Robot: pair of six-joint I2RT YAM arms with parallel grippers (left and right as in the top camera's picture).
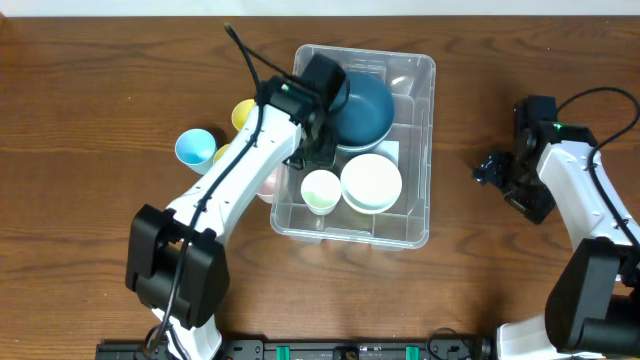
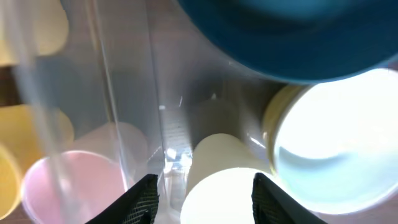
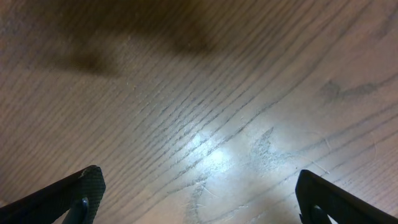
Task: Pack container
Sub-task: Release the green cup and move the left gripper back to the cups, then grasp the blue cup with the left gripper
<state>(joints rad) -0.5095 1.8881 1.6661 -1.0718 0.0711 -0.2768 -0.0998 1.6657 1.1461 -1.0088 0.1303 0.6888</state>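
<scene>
Container (image 1: 415, 225) sits mid-worktop (image 1: 100, 80) holding bowls (image 1: 372, 183), left fingers (image 2: 144, 199) parted inside it, raised clear of a pale cup (image 2: 224, 186) and gripping nothing, while right fingers (image 3: 84, 186) hang spread wide over the wood, well right.

- The wooden table (image 1: 100, 100) was brown with visible grain.
- A clear plastic container (image 1: 430, 160) stood directly on it, near the middle.
- A blue cup (image 1: 195, 148) stood upright on the wood, left of the container.
- A yellow cup (image 1: 243, 114) and a pink cup (image 2: 62, 186) sat just beside the container's left wall.
</scene>
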